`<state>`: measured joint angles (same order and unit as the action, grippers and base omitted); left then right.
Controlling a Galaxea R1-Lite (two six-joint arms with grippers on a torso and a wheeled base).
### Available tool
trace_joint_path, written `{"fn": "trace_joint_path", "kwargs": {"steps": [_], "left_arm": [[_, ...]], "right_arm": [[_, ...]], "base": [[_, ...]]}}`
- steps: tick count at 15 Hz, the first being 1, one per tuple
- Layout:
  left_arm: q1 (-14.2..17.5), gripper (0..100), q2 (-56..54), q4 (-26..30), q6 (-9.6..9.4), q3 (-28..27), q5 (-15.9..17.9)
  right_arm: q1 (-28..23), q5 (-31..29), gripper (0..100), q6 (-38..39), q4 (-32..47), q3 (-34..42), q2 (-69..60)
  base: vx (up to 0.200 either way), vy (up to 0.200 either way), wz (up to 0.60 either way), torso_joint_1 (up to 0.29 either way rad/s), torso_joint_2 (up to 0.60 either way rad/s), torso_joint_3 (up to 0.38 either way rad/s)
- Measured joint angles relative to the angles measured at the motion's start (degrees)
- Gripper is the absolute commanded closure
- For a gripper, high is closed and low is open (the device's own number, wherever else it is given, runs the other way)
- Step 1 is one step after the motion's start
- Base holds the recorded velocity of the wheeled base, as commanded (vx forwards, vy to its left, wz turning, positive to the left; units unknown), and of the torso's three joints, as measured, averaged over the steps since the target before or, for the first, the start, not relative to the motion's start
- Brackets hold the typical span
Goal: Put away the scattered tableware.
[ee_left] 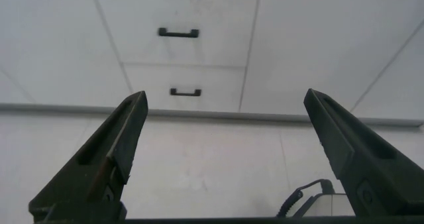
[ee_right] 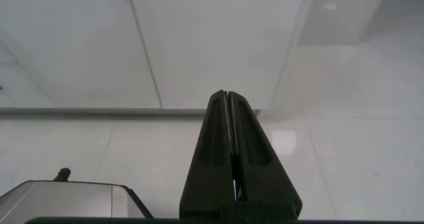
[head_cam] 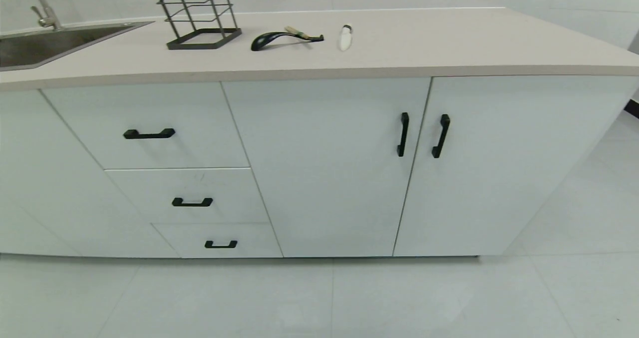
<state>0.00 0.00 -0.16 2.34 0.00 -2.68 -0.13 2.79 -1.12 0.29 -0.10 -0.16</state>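
Tableware, three loose pieces near the back of the worktop (head_cam: 449, 43), just right of the wire rack (head_cam: 199, 13) and well apart from the sink (head_cam: 45, 46).

Nearest the rack, a black spoon (head_cam: 272, 39): glossy, deep-bowled, with a long arched handle running rightward. Probably light and rigid, likely slick on that polished finish, so prone to skating or rocking on its rounded bowl under a side push. Best taken across the handle at the raised middle of the arch, clear of the worktop, rather than at the bowl.

Against the far end of that handle, a pale stick-like piece (head_cam: 298, 32); touching or merely overlapping, impossible to say. Looks thin and low-lying, so hard to get under. Worth lifting after the spoon, pinched from above near its middle.

A little further right, apart from the other two, a white piece (head_cam: 345, 37): short, smooth, rounded, greyer at the far tip; kind uncertain, perhaps a small ceramic spoon. If ceramic, brittle and slippery, so deserving a gentle, centred pinch across the narrow width and a soft set-down.

As for the left jaws: spread wide, nothing between them, above worktop height, well back from the drawers (ee_left: 192, 52). As for the right jaws: pressed together, empty, likewise above worktop height. Neither near the tableware, by the look of it.
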Motion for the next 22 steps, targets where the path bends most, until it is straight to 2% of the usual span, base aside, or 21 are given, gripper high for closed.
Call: {"fn": "trace_joint_path", "kwargs": {"steps": [3,13,22], "left_arm": [[0.0,0,0.0,0.0,-0.05,0.0,0.0],[0.0,0,0.0,0.0,-0.07,0.0,0.0],[0.0,0,0.0,0.0,0.00,0.0,0.0]], "right_arm": [[0.0,0.0,100,0.1,0.0,0.0,0.0],[0.0,0.0,100,0.0,0.0,0.1,0.0],[0.0,0.0,100,0.1,0.0,0.1,0.0]], "base": [[0.200,0.200,0.00,-0.001,0.00,0.004],[0.000,0.200,0.00,0.001,0.00,0.003],[0.000,0.000,0.00,0.000,0.00,0.000]]}}
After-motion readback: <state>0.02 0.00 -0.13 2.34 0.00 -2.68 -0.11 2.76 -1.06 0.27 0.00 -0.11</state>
